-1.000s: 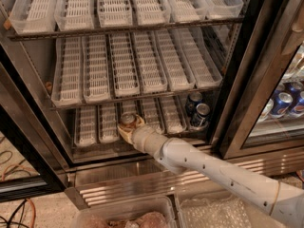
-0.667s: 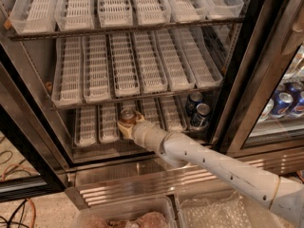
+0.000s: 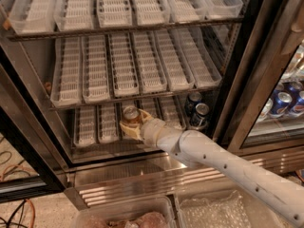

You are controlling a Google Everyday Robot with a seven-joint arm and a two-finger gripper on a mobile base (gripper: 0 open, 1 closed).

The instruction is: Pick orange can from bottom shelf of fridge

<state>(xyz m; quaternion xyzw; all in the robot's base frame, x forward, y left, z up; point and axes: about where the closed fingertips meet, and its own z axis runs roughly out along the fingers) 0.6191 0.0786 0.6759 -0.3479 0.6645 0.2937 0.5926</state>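
The orange can (image 3: 130,113) is held up off the bottom shelf (image 3: 93,125) of the fridge (image 3: 142,175), over the middle lane near the front, silver top showing. My gripper (image 3: 134,123) reaches in over the steel sill (image 3: 114,149). Its pale yellow fingers (image 3: 125,128) sit on both sides of the can and are closed against it. My white arm (image 3: 223,164) runs in from the lower right. The can's lower body is hidden by the fingers.
Two dark blue cans (image 3: 197,110) stand at the right end of the bottom shelf. Racks of long white lanes (image 3: 128,65) hang above. The black-framed glass door (image 3: 244,75) stands shut at right, more cans (image 3: 284,101) behind it. Plastic bins (image 3: 124,216) lie below.
My gripper has lifted the orange can a little, and the arm has shifted slightly right. The blue cans have not moved.
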